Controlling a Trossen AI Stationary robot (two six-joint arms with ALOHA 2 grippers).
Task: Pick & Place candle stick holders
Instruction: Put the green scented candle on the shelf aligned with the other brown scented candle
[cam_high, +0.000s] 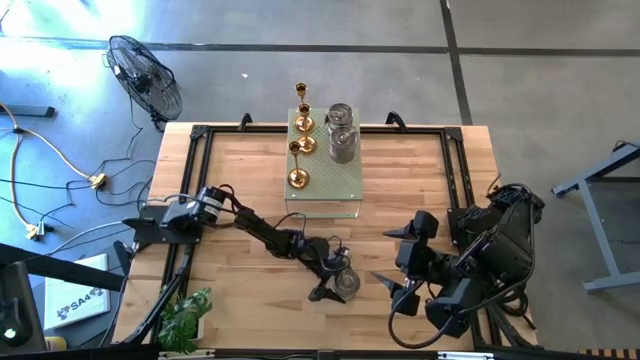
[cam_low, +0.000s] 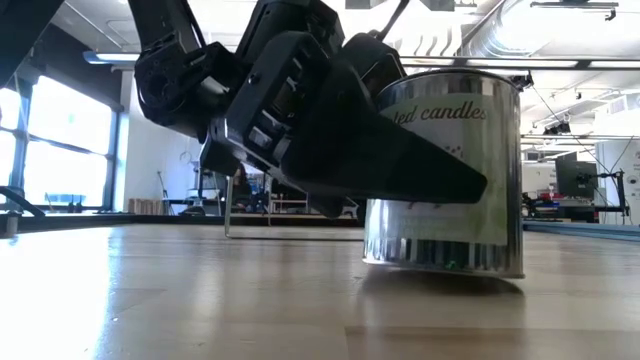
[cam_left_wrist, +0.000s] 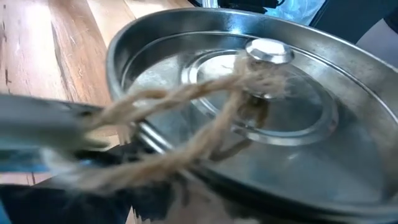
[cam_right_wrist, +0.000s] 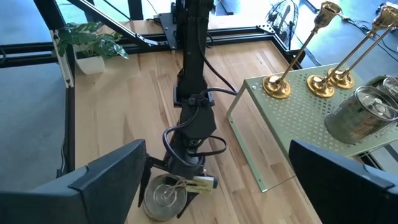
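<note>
A squat silver candle stick holder, a lidded tin with twine tied to its lid knob, is held slightly tilted, just off the wooden table near the front edge. My left gripper holds it low and nearly level from the table's left, one finger on each side of the tin. Three gold holders and two more silver tins stand on the pale green perforated box. My right gripper hangs open above the table's right front, holding nothing. My left gripper has one finger along the tin's near wall and the other beyond the tin. The fingers lie level, coming from the table's left. They hold the tin by its wall. The tin is tilted, slightly off the table.
The green box fills the table's far middle. A small potted plant stands at the front left corner. A black frame runs round the table's edges. Bare wood lies between the box and the tin.
</note>
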